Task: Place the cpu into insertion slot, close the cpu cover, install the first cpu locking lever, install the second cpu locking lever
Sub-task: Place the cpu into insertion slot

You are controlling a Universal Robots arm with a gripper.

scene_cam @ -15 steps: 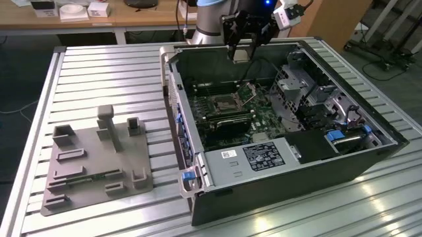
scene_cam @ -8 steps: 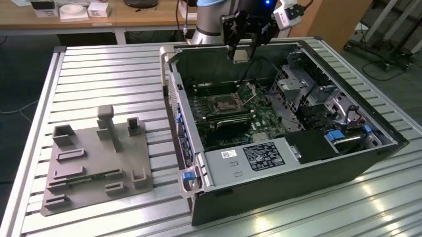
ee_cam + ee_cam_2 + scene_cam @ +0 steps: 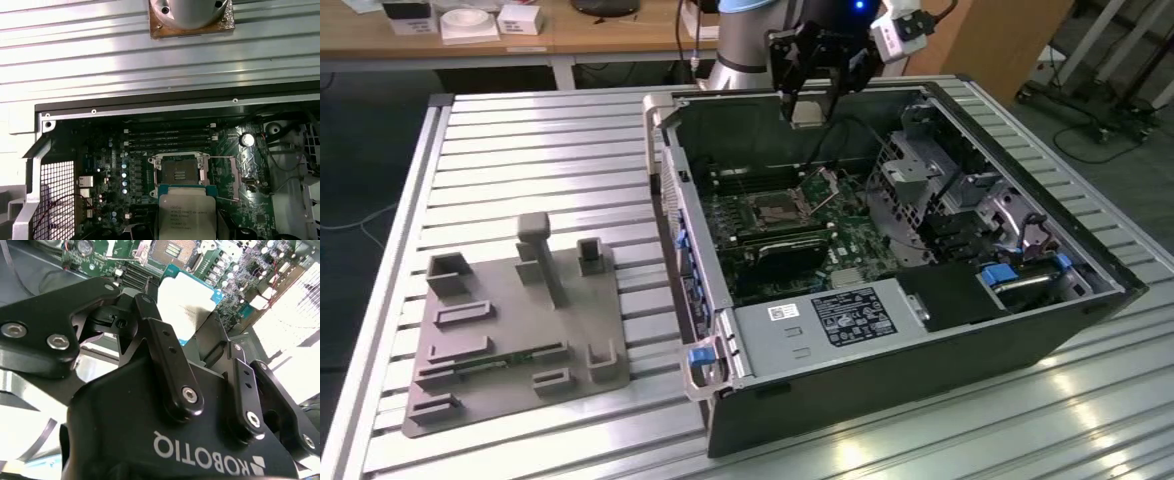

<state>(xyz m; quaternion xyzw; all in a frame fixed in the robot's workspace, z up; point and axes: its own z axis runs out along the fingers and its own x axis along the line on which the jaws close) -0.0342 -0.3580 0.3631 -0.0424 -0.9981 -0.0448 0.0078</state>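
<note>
Silvery cpu [image 3: 187, 216] being pinched by its edges in gripper [image 3: 807, 108], hanging above insertion slot [image 3: 177, 167], well apart from it. Beside slot, cpu cover [image 3: 826, 186] standing open. I'm judging that keeping chip level and squaring it to slot rim matters most. First wrist view showing slot's bare contacts; exterior view showing gap above slot, computer case [image 3: 881, 392] surrounding slot.

Black gripper [image 3: 182, 317] showing matte linkage fingers [image 3: 165, 355]; silver hex screws [image 3: 57, 342] glinting; white lettering [image 3: 202, 457] running across body; grey arm [image 3: 740, 45] glowing blue near wrist.
</note>
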